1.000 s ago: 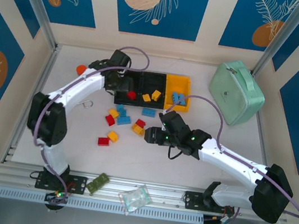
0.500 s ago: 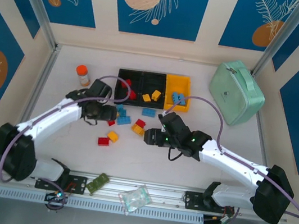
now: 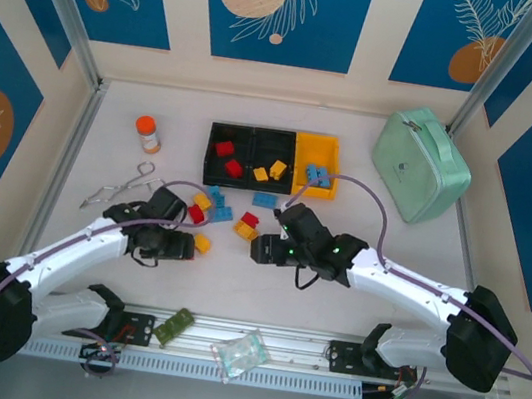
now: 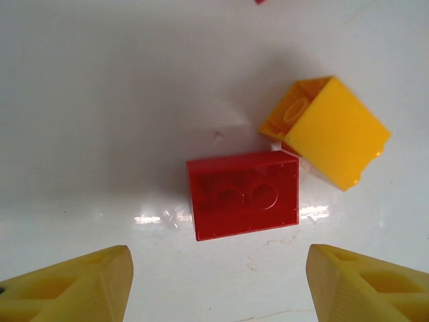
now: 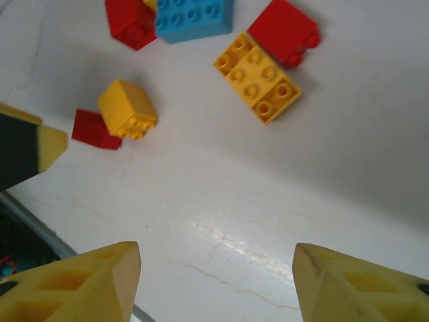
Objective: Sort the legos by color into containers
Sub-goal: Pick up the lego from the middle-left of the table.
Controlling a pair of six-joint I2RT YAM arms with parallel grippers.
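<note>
Since the earlier frame the left gripper point(image 3: 183, 246) is back from the bins point(image 3: 257, 130) at the bench's far edge, toward its near edge. We find its jaws apart, straddling a red brick point(image 4: 242, 194) that touches a yellow brick point(image 4: 328, 131). We judge a red pick in hand; closing must avoid the yellow one. Right gripper point(image 5: 214, 282): jaws spread, empty. From above, the left gripper hides that red brick.

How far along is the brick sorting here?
Done: two red bricks in the left black bin, two yellow bricks in the middle bin, blue ones in the yellow bin. In hand: nothing; the left gripper hangs open over a red brick. Left: several loose bricks on the table.
</note>
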